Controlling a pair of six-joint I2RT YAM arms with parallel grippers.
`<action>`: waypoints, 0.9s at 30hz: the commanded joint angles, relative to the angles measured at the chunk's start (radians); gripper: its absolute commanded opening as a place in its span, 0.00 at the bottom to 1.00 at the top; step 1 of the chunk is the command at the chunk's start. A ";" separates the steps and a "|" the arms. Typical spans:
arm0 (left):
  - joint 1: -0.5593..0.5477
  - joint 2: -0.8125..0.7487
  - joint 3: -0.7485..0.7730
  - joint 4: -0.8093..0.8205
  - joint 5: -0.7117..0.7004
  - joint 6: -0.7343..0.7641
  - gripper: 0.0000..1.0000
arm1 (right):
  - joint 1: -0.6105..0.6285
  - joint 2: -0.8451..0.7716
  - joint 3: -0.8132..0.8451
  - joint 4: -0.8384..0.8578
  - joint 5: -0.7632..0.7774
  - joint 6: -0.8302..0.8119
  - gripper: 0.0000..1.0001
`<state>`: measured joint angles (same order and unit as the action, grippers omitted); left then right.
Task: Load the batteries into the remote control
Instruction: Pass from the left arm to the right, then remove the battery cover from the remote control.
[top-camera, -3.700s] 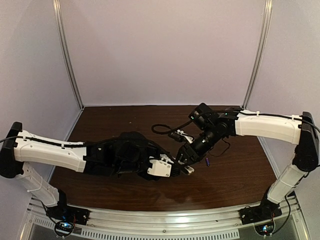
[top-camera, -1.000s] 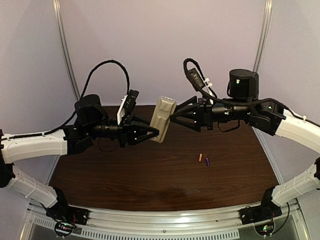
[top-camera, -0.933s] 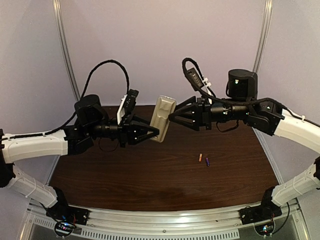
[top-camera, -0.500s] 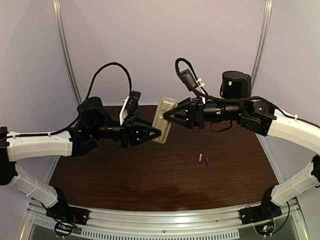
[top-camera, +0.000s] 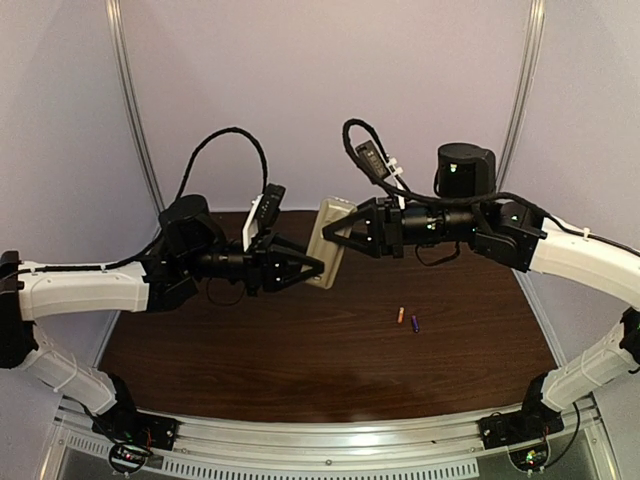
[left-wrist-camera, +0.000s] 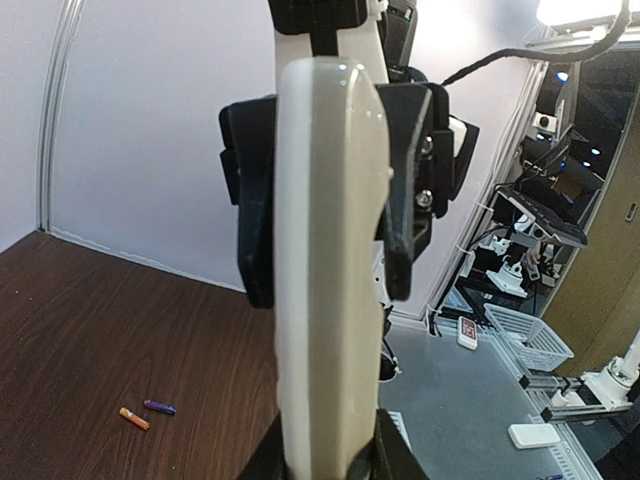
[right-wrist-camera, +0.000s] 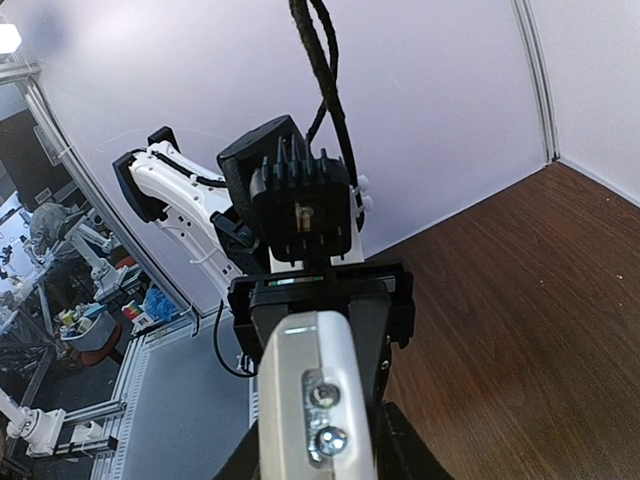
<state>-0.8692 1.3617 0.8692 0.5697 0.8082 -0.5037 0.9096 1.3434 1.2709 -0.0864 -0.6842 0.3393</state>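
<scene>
Remote gripped in mid-air; nothing loaded yet.
Above the counter (top-camera: 250, 340) I hold the remote control (top-camera: 328, 243), left tool (top-camera: 308, 266) pinching its lower end and right tool (top-camera: 335, 232) clamped on top. The batteries (top-camera: 400, 314) lie at its 4 o'clock. Next, I'd free one tool for them.

Dark brown wooden table (top-camera: 240, 350), orange battery (top-camera: 401, 314) and purple battery (top-camera: 415, 324) lying just beside each other, right of centre

Remote control (left-wrist-camera: 330, 250): its lower end is cut off at the bottom edge of both wrist views. Batteries (top-camera: 400, 314) on the table (top-camera: 250, 350) are too small for you to read their ends.
</scene>
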 joint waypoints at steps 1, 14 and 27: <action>0.002 0.017 0.009 0.052 0.039 0.000 0.08 | 0.005 0.011 0.028 -0.003 0.007 -0.010 0.28; 0.003 -0.147 -0.006 -0.187 -0.187 0.222 0.73 | -0.016 0.008 0.003 -0.042 0.015 0.024 0.00; -0.025 -0.458 -0.109 -0.513 -0.536 0.695 0.83 | -0.055 0.110 -0.172 0.081 0.006 0.273 0.00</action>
<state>-0.8734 0.9230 0.7986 0.1963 0.3885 0.0051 0.8574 1.4174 1.1503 -0.0757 -0.6762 0.5159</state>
